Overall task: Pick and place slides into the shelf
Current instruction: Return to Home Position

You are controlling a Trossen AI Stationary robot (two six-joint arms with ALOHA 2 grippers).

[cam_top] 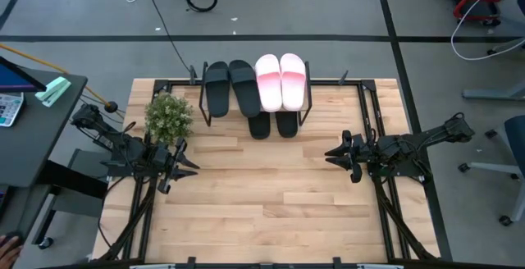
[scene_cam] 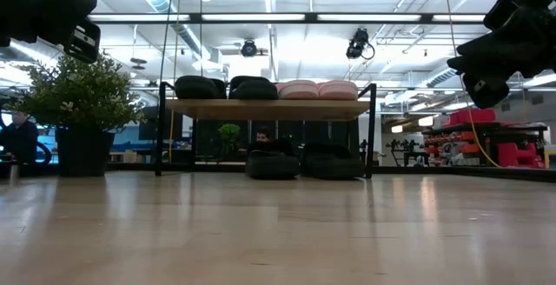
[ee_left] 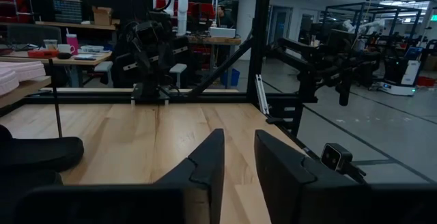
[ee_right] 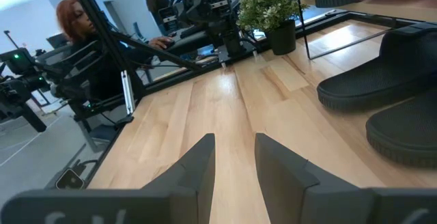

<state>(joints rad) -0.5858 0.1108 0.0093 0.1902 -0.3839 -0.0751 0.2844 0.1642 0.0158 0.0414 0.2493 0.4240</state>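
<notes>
Left claw (cam_top: 190, 164) and right claw (cam_top: 332, 156) both narrowly parted and empty over the bare table (cam_top: 271, 207), so I reckon homing wants a slow, level tuck, well clear of the shelf (scene_cam: 269, 108) with 4 slides (cam_top: 268, 82) on top and 2 black slides (cam_top: 272, 125) beneath.

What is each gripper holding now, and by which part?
Nothing is held. The left gripper and the right gripper are both open and empty; the slides lie on and under the shelf.
</notes>
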